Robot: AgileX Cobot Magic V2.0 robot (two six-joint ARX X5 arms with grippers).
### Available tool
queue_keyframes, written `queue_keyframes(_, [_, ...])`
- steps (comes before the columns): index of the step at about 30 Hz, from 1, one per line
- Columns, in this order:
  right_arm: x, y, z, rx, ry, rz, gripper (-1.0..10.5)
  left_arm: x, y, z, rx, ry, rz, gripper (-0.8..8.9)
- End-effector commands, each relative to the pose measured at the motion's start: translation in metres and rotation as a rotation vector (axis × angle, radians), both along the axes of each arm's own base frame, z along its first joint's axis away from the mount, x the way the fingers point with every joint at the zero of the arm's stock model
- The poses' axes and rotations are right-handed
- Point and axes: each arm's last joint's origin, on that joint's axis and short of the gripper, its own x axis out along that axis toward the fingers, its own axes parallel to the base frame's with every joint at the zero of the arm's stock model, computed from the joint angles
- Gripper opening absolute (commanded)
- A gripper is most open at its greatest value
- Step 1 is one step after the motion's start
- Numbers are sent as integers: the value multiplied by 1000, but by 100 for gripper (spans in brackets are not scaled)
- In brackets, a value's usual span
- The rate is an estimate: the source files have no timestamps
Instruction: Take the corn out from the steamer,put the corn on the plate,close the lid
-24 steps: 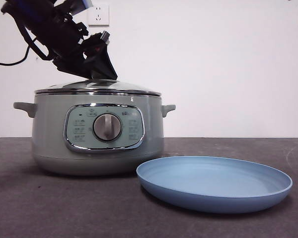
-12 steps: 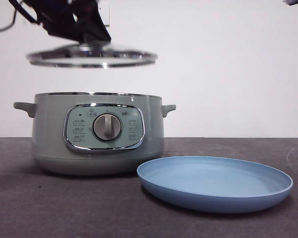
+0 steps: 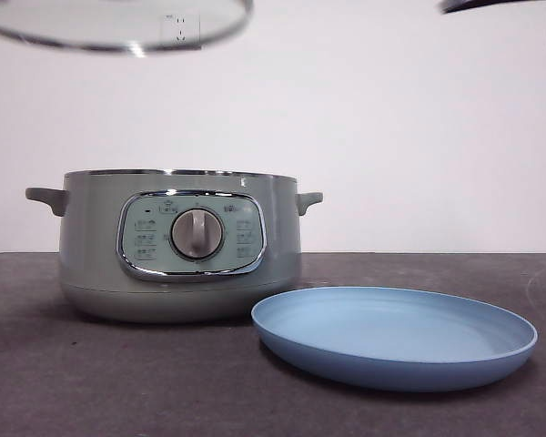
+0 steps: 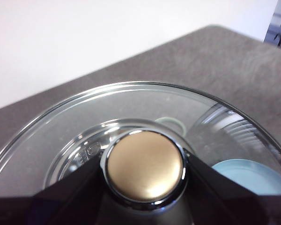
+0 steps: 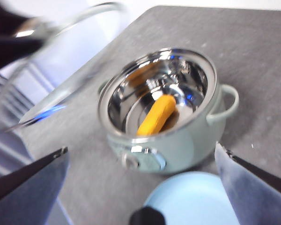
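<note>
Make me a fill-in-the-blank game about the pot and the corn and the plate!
1. The corn lies inside the ____.
2. The left gripper holds the lid by its ____.
3. The blue plate has ____ on it.
4. The right gripper has its jaws ____ above the steamer.

Missing words: steamer; knob; nothing; open

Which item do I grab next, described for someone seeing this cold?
Find the pale green steamer on the grey table, its lid held above by the left gripper. Inside its shiny steel bowl lies the corn, the only yellow-orange thing there; the blue plate alongside is bare.
</note>
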Motion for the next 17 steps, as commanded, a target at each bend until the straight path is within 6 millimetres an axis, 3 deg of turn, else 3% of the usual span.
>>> queue_keyframes(1, [15, 22, -6, 16, 68, -20, 599, -29, 11, 17, -57, -60, 7, -9])
queue_keyframes(9, [70, 98, -14, -98, 118, -7, 598, -92, 37, 23, -51, -72, 84, -9])
queue_keyframes(17, [121, 168, -20, -206, 146, -10, 595, -126, 50, 16, -49, -22, 89, -9])
